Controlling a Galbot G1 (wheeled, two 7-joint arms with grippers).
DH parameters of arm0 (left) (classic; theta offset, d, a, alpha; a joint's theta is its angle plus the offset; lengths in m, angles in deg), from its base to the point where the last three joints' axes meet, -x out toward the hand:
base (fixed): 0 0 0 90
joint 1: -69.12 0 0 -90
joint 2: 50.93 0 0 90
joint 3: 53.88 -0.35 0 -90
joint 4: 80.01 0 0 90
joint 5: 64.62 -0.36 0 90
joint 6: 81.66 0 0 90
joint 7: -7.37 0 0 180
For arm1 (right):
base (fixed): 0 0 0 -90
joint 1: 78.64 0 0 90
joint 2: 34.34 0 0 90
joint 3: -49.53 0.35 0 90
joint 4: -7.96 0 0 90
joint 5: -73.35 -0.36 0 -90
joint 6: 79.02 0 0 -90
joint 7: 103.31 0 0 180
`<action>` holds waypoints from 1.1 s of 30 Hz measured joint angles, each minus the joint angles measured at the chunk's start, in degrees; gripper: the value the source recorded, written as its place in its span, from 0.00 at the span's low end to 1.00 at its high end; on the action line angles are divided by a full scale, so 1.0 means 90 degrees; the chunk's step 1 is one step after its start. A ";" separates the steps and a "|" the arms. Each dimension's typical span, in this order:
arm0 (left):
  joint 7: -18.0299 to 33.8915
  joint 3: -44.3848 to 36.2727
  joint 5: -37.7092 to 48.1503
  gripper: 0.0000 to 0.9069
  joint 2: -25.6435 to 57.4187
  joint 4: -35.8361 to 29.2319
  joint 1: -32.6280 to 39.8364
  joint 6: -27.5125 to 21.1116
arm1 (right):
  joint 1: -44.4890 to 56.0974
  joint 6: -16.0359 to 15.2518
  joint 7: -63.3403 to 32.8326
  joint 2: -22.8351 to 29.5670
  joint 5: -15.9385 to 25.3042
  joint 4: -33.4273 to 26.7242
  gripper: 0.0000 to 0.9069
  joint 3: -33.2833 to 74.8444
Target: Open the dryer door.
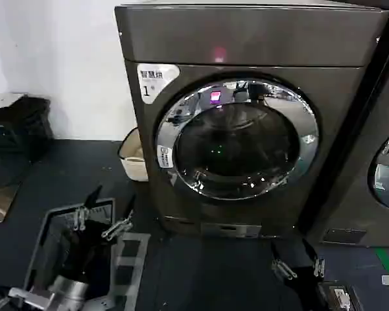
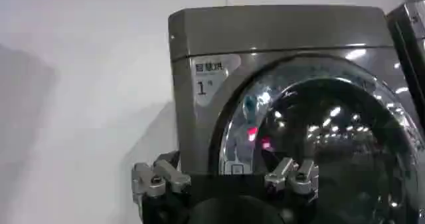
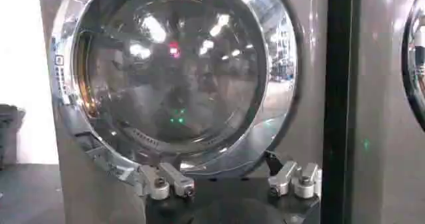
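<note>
While the dryer door (image 1: 238, 138) sits flush and closed in the front of the dryer (image 1: 246, 116), both arms hang low, well short of the machine, so the opening has not yet begun.

Starting at the left, at about eight o'clock in the head view, the left gripper (image 1: 102, 219) points up and forward with its fingers spread and nothing between them. It hovers over the grey crate, well apart from the door. Its wrist camera looks up at the white "1" sticker (image 2: 211, 72) and the left arc of the chrome ring, which suggests it is aimed at the dryer without being committed to any grasp.

At the centre, the door fills most of the machine's face, its chrome ring around dark glass. A beige basket (image 1: 133, 155) stands on the floor just beside the dryer's left side, at nine o'clock from the door.

Further right, at about five o'clock in the head view, the right gripper (image 1: 297, 260) is also released, jaws apart, empty, just below the dryer's lower front. It is the nearer of the two, and its camera faces the door squarely, so I judge it better placed to reach the ring's edge. At three o'clock, the neighbouring machine (image 1: 382, 162) shows part of its own door.
</note>
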 joint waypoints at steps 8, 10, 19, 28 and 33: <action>-0.0273 0.0038 -0.0171 1.00 0.0080 -0.0173 -0.0101 -0.0065 | -0.1151 -0.0368 0.0986 -0.1578 -0.1417 -0.0688 1.00 0.0375; -0.0263 0.0010 -0.0342 1.00 0.0089 -0.0233 -0.0153 -0.0198 | -0.1493 -0.0266 0.1003 -0.2015 -0.1485 -0.0887 1.00 0.0207; -0.0151 -0.0019 0.0098 1.00 0.0198 -0.0564 -0.0356 -0.0279 | -0.2934 -0.0272 0.1032 -0.3343 -0.1795 -0.1533 1.00 -0.1106; -0.0072 0.0010 0.0191 1.00 0.0133 -0.0862 -0.0679 -0.0229 | -0.4686 -0.0326 0.1095 -0.3805 -0.1772 -0.2237 1.00 -0.2785; -0.0117 -0.0011 0.0043 1.00 0.0037 -0.0876 -0.0829 -0.0156 | -0.5530 -0.0326 0.1105 -0.3688 -0.1694 -0.2843 1.00 -0.3598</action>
